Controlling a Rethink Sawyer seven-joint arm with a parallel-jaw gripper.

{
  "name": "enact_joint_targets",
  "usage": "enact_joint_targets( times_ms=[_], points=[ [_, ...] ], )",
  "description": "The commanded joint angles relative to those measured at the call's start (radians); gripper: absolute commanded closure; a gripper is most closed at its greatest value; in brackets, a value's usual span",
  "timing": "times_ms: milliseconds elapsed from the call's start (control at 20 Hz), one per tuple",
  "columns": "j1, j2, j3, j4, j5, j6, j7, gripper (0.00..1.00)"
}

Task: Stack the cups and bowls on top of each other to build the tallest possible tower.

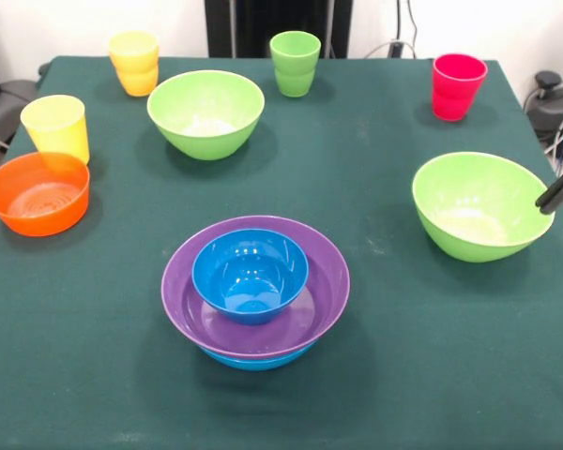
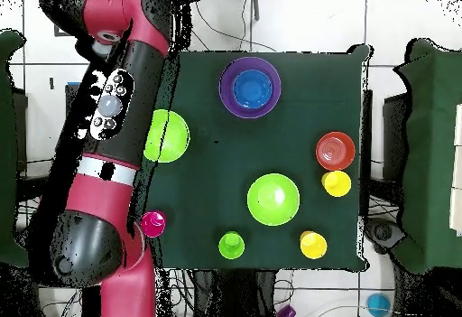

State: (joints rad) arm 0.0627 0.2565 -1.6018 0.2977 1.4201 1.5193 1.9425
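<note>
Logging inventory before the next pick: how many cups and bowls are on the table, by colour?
Cups: 4 - yellow, orange-yellow, light green cup, red.
Bowls: 6 - 2 light green bowls, orange, small blue, purple, large blue under the purple.
Total: 10

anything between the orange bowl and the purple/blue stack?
Nothing. In the front view only bare green cloth separates the orange bowl from the stack; the yellow cup sits behind the bowl, off that line.
</note>
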Motion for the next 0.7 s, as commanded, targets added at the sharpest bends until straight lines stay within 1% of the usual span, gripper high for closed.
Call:
enact_joint_targets(
  times_ms=[50,200,350,450,550,700],
  points=[
    [0.002,0.02,0.18,0.12,-0.136,-0.037,0.086,0.0],
    [0.015,0.011,0.223,0.158,-0.171,-0.059,0.063,0.0],
    [0.041,-0.008,0.271,0.216,-0.216,-0.071,0.04,0.0],
    [0.058,-0.023,0.304,0.259,-0.248,-0.084,0.021,0.0],
    [0.087,-0.042,0.351,0.329,-0.282,-0.111,-0.008,0.0],
    [0.105,-0.062,0.399,0.382,-0.323,-0.134,-0.026,0.0]
  ],
)
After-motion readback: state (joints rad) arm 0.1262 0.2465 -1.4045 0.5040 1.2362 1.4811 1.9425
